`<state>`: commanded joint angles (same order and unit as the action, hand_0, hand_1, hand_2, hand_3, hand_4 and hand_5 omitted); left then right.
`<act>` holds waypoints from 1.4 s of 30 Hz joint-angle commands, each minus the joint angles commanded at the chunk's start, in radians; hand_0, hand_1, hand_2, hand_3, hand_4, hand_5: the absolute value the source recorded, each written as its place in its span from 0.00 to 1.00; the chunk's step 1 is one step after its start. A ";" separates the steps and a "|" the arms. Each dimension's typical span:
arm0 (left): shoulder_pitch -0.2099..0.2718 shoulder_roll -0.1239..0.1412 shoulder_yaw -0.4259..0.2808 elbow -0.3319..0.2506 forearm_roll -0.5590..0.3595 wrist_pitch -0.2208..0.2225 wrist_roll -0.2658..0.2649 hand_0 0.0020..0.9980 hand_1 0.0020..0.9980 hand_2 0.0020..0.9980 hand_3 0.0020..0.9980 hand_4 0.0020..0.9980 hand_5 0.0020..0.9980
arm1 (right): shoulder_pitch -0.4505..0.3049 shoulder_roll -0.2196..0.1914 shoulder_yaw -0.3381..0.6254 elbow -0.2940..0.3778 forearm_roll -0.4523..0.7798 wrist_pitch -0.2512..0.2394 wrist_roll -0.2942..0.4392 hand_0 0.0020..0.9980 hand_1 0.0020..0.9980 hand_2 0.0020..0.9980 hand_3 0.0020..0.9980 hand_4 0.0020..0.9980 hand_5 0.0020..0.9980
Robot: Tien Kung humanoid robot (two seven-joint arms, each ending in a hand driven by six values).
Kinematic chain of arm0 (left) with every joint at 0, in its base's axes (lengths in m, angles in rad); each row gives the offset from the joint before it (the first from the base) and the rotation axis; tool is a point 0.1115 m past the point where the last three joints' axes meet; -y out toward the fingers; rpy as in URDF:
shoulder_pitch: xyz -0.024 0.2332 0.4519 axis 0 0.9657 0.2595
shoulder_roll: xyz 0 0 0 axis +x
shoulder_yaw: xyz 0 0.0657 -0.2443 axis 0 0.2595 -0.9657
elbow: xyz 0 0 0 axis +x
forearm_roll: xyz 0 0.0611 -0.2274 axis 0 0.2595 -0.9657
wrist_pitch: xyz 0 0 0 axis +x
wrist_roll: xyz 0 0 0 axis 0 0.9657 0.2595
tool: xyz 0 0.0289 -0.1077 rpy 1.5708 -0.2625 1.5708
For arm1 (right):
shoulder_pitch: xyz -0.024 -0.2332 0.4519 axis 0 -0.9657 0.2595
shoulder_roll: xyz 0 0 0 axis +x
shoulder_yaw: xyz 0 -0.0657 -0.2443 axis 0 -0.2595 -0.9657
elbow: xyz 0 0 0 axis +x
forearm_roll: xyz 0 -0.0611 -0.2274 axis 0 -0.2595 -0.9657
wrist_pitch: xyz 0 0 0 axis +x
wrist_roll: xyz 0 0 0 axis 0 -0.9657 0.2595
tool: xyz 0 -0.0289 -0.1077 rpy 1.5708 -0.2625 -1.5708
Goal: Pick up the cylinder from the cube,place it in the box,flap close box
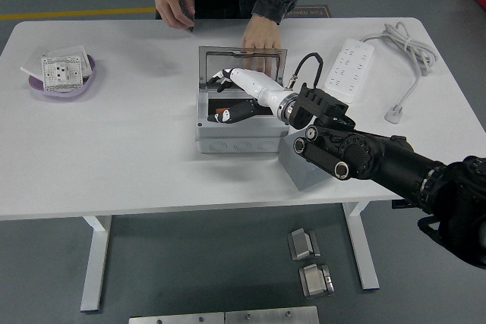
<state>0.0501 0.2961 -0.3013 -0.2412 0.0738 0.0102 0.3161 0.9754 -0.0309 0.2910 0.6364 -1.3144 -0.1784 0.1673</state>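
Right hand (228, 104): I read it inside the junction box (239, 138), fingers (222, 117) apart, holding nothing.
Cylinder: partly visible in the box.
Lid (243, 62): open; closing remains.

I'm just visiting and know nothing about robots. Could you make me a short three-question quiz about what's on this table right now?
1. True or false: the robot's right hand is reaching into the grey box.
2. What is the person's hand at the far side doing? A) touching the top edge of the box's open lid, B) lifting the power strip, C) holding the purple dish.
3. Fill in: the white wall socket lies in the purple dish at the table's ____ end, seen in the picture.

Key: 1 true; 2 A; 3 left.
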 joint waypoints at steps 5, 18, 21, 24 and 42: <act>0.005 -0.004 -0.002 0.001 -0.003 0.000 0.000 0.75 0.77 0.79 0.91 0.76 0.25 | -0.095 -0.049 0.135 0.106 -0.063 0.031 -0.025 0.85 0.74 0.71 0.82 0.95 0.41; 0.013 -0.005 -0.015 0.001 0.001 0.000 0.000 0.75 0.76 0.79 0.91 0.76 0.25 | -0.362 -0.151 0.509 0.399 -0.134 0.088 -0.071 0.84 0.74 0.70 0.80 0.95 0.43; 0.011 -0.003 -0.015 0.001 0.001 0.000 0.000 0.75 0.76 0.79 0.91 0.76 0.25 | -0.395 -0.177 0.576 0.466 -0.126 0.092 -0.075 0.84 0.74 0.70 0.80 0.95 0.43; 0.010 -0.002 -0.014 0.001 0.002 0.000 0.000 0.75 0.77 0.78 0.91 0.76 0.25 | -0.409 -0.199 0.623 0.528 -0.123 0.094 -0.078 0.84 0.74 0.70 0.80 0.95 0.43; 0.009 -0.004 -0.004 0.002 -0.009 0.000 0.000 0.75 0.76 0.78 0.91 0.76 0.25 | -0.169 -0.203 0.500 0.400 -0.098 0.084 -0.056 0.85 0.74 0.70 0.80 0.95 0.44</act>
<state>0.0592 0.2925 -0.3051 -0.2393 0.0647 0.0103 0.3159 0.8065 -0.2342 0.7914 1.0359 -1.4125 -0.0941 0.1112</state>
